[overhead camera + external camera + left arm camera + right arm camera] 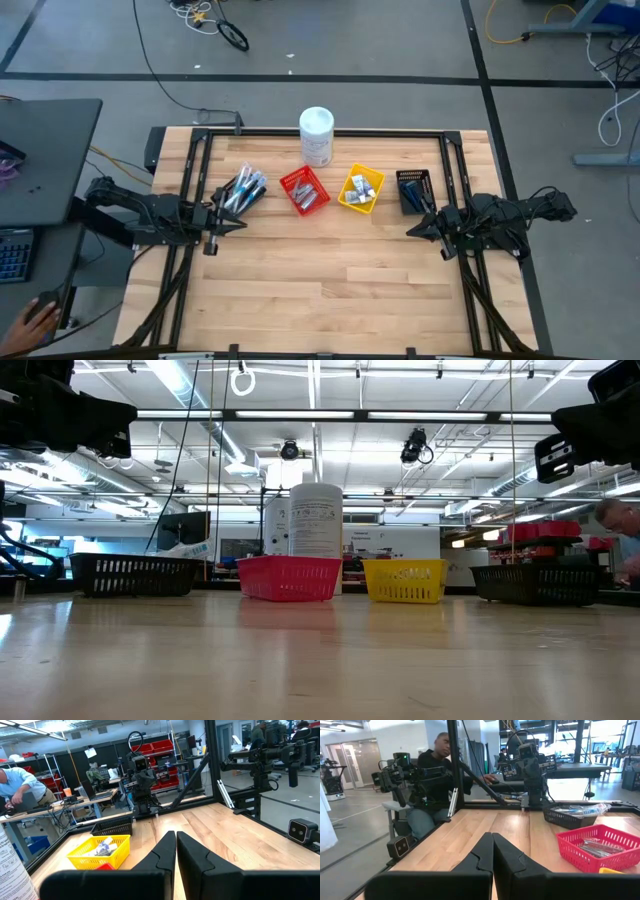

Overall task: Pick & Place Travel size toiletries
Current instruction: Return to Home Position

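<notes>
My left pincer [175, 838]: fingers together, holding nothing, near the black basket [135, 574].
My right pincer [492, 837]: fingers together, holding nothing.
Toothbrushes [245, 188]: inside that black basket.

The light wooden surface [320, 270] carries four small baskets in a row across its far half. From left to right they are the left black basket [240, 192], red basket [304, 191], yellow basket [361, 190] and right black basket [413, 190]. A tall white canister [316, 136] stands upright just behind the red basket.
</notes>
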